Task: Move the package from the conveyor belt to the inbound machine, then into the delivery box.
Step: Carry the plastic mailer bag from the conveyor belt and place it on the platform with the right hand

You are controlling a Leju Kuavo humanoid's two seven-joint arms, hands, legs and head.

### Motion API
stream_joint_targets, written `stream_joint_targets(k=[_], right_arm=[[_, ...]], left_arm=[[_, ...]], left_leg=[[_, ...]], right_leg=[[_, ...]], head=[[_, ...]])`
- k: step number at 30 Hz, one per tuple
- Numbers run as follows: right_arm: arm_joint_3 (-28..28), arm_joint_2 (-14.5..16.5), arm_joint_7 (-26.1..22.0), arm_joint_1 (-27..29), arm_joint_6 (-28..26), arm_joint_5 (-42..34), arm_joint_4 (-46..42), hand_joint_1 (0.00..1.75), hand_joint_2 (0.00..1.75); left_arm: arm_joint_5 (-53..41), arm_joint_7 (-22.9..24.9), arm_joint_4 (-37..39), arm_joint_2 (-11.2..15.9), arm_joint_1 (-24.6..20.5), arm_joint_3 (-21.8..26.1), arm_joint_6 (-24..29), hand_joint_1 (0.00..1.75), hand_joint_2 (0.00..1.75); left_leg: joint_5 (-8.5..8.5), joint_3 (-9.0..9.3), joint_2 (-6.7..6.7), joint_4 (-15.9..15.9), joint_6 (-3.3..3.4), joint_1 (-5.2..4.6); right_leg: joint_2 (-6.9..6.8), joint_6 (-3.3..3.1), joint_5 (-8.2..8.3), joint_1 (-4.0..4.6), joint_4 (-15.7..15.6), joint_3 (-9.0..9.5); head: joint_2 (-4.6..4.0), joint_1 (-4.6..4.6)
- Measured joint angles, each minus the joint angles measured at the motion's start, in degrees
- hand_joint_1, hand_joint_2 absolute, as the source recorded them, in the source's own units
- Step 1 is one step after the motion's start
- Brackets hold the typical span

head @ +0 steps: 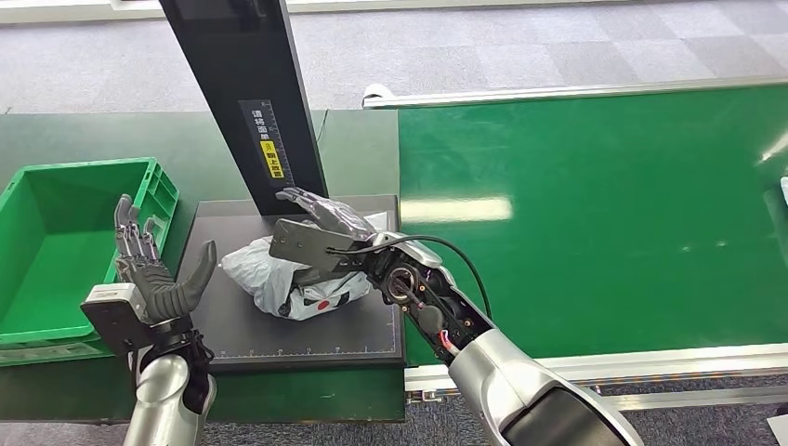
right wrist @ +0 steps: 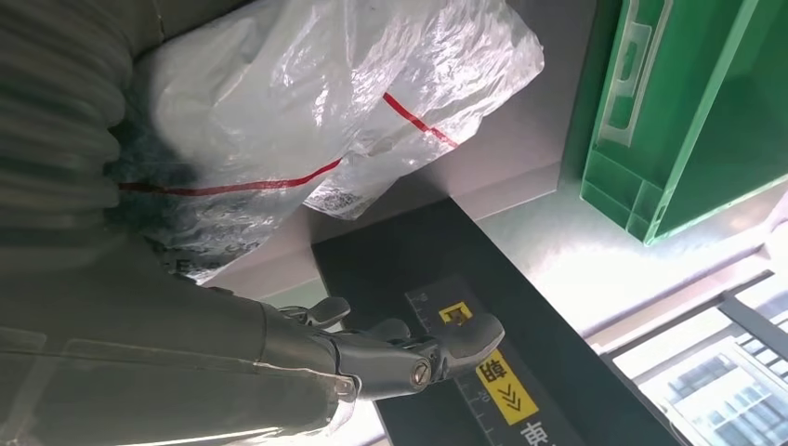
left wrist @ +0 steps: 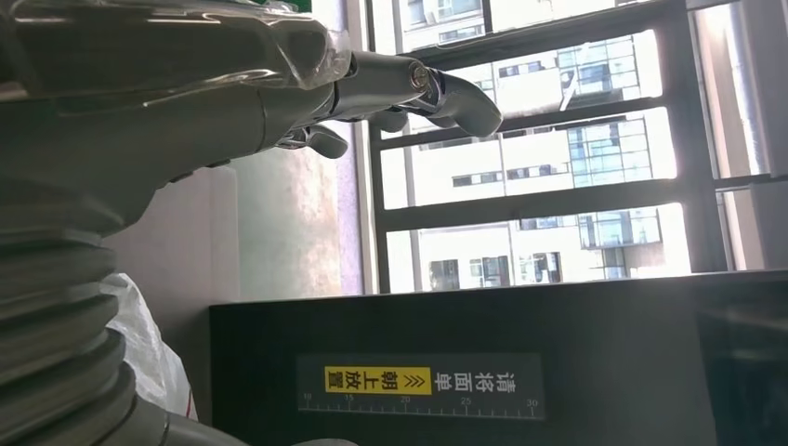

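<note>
Package [head: 288, 279]: thin white plastic film, crinkled, glossy, with red print; partly translucent in my right wrist view. Inbound machine platform [head: 307, 334]: matt black, smooth, fine white ruled markings along its edge. Its column [head: 246, 84]: glossy dark panel carrying a yellow and black sticker. Conveyor belt [head: 595, 214]: green, smooth, sheeny, reflecting ceiling lights; brushed metal side rails. Delivery box [head: 56, 242]: green moulded plastic, ribbed walls, satin. My right robot hand [head: 321, 218]: dark grey plastic. My left robot hand [head: 149, 265]: same grey plastic.
</note>
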Motion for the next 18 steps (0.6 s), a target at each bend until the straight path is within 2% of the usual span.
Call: stream_joint_targets(k=[10,12,15,16,18], right_arm=[[-2.4,-1.2,-3.8,1.7,1.7,-4.0,-0.2,0.0,1.75],[-4.6,-2.6,-5.0,6.0,2.4,-10.0,-4.8,0.0,1.75],[-11.0,-7.3,-7.0,16.1,5.1,-19.6,-14.8,0.0,1.75],[-13.6,-8.7,-7.5,19.3,6.0,-20.3,-17.4,0.0,1.75],[-18.6,-10.5,-7.6,25.2,6.9,-19.4,-22.2,0.0,1.75]], left_arm=[[-1.9,0.9,0.0,0.1,0.2,0.7,-1.7,0.0,1.75],[-1.9,1.2,-0.2,1.1,0.8,-0.1,-8.2,0.0,1.75],[-4.4,1.9,-0.9,3.7,2.6,-3.2,-24.1,0.0,1.75],[-6.1,2.2,-0.8,4.3,3.0,-4.2,-27.1,0.0,1.75],[-9.6,2.7,0.7,5.4,2.7,-6.6,-29.3,0.0,1.75]], left_leg=[[0.0,0.04,0.0,0.0,0.0,0.0],[-0.01,0.1,-0.13,0.0,0.0,0.0],[-0.04,0.04,-0.63,0.0,0.02,0.0],[-0.05,-0.01,-0.71,0.0,0.04,-0.01],[-0.08,-0.06,-0.66,0.0,0.08,-0.06]], right_leg=[[0.0,0.0,0.0,0.0,0.0,-0.01],[-0.09,0.0,-0.04,0.0,-0.1,0.02],[-0.56,0.05,-0.18,-0.02,-0.1,0.2],[-0.66,0.08,-0.2,-0.05,-0.1,0.21],[-0.65,0.1,-0.18,-0.11,-0.2,0.16]], head=[[-0.01,0.0],[-0.01,-0.02],[-0.01,0.02],[-0.01,0.05],[-0.01,0.07]])
